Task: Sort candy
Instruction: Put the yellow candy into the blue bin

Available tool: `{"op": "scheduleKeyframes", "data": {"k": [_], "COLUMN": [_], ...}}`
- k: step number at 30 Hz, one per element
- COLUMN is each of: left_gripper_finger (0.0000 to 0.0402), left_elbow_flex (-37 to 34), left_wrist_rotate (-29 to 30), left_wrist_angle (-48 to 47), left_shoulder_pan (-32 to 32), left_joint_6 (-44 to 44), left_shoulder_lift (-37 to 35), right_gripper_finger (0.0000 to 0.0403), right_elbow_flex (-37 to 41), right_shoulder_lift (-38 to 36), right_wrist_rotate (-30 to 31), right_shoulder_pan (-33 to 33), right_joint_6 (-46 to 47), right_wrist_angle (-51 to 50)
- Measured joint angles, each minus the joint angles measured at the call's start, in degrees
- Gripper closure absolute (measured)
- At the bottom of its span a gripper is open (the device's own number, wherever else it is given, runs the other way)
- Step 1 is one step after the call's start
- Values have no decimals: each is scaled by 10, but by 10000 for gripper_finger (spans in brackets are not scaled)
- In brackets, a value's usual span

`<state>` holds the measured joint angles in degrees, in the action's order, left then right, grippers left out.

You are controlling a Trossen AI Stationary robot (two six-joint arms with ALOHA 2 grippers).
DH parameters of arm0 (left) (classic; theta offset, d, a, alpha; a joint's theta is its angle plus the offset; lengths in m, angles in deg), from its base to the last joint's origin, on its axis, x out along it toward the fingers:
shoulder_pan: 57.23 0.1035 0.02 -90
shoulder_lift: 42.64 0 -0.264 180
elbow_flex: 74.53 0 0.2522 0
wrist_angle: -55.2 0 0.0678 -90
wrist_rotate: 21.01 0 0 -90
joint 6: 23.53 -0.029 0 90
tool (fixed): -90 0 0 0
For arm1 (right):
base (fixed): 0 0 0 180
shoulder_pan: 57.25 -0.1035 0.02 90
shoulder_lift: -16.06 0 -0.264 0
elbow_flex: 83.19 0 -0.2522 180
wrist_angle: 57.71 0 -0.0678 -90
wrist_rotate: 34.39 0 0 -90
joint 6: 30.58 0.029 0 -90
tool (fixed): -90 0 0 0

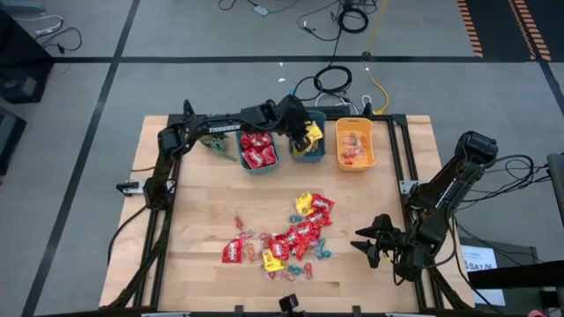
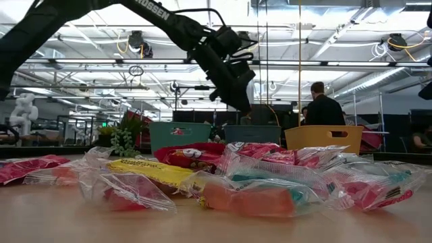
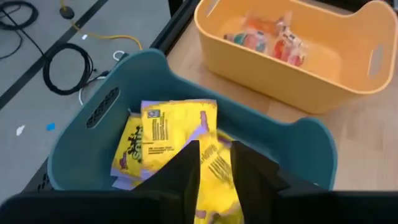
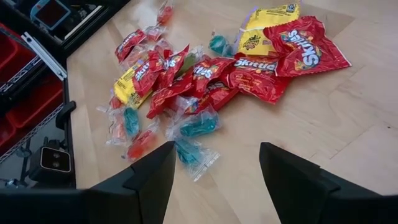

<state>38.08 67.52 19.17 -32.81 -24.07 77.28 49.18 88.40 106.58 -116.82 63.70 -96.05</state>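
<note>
A pile of candy [image 1: 286, 238] lies on the table's near middle: red packets, yellow packets and small twist-wrapped pieces, which the right wrist view also shows as a candy pile [image 4: 205, 81]. My left gripper [image 1: 306, 135] hangs over the middle teal bin [image 1: 308, 157], partly open. More yellow packets [image 3: 168, 124] lie in that bin [image 3: 81, 143]. My right gripper [image 4: 214, 165] is open, low near the table's right near corner, to the right of the pile. My left gripper comes from above and points down into the teal bin. The yellow packets lie in the bin beneath it; whether it has anything pinched between its two fingers [image 3: 186, 171], or touching those packets, I cannot tell.
A teal bin with red packets [image 1: 258, 151] stands left of the middle bin. A yellow bin [image 1: 355, 143] with small twist-wrapped pieces [image 3: 267, 40] stands right of it. A small green plant [image 1: 216, 145] sits at the far left. A person [image 2: 324, 108] stands in the room beyond.
</note>
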Motion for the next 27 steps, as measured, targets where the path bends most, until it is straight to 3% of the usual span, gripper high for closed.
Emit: {"op": "scheduleKeyframes", "data": {"k": [13, 27], "left_gripper_finger": [292, 293], "left_elbow_flex": [0, -24], "left_wrist_rotate": [0, 0], "left_wrist_angle": [11, -169], "left_shoulder_pan": [-4, -29], "left_joint_6": [1, -1], "left_shoulder_lift": [-1, -127], "right_gripper_finger": [179, 179], "right_elbow_flex": [0, 0], "right_shoulder_lift": [0, 0], "right_wrist_rotate": [0, -1], "right_shoulder_pan": [0, 0], "right_joint_6": [0, 10], "right_wrist_angle": [-5, -5]}}
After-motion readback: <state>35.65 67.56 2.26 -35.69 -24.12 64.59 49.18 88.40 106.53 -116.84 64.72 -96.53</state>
